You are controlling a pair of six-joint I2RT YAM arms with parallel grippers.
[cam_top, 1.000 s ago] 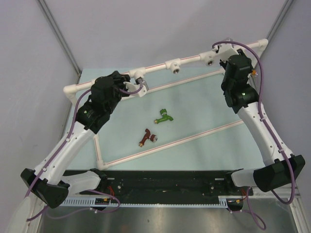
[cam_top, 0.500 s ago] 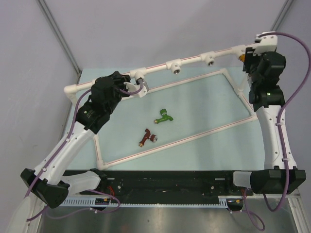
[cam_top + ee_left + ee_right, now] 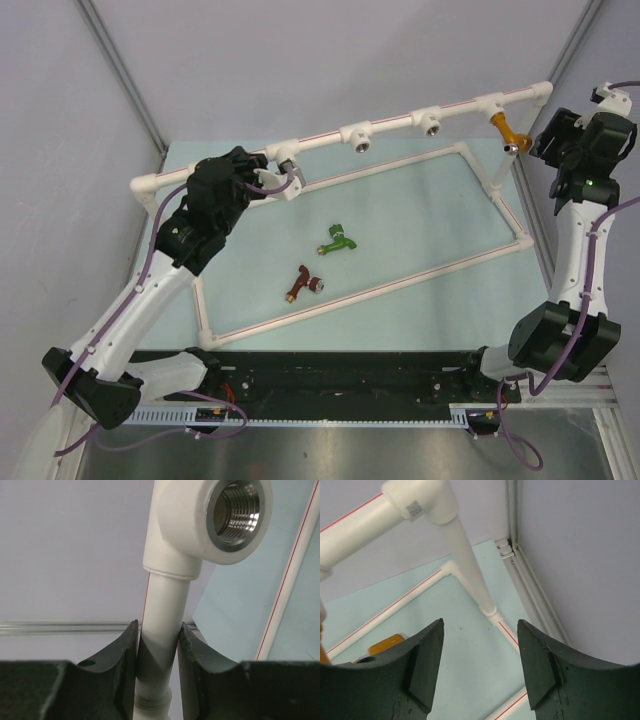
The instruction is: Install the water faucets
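An orange-yellow faucet [image 3: 508,132] hangs from the right end socket of the white pipe frame's top rail [image 3: 400,122]. A green faucet [image 3: 337,241] and a dark red-brown faucet [image 3: 303,285] lie loose on the mat inside the frame. My left gripper [image 3: 272,180] is shut on the frame's top pipe [image 3: 161,630] just below an empty silver-ringed tee socket [image 3: 236,516]. My right gripper [image 3: 480,630] is open and empty, off to the right of the frame near its corner elbow [image 3: 422,501]; a bit of orange [image 3: 386,645] shows at its left finger.
Two more empty tee sockets [image 3: 362,138] [image 3: 431,123] sit along the top rail. The frame's lower pipes [image 3: 360,295] cross the green mat. A black rail [image 3: 340,375] runs along the near edge. Enclosure walls and posts [image 3: 120,70] stand close on both sides.
My right gripper has let go of the orange-yellow faucet at the right end socket and swung back to the right, clear of the frame. The left arm has not moved.
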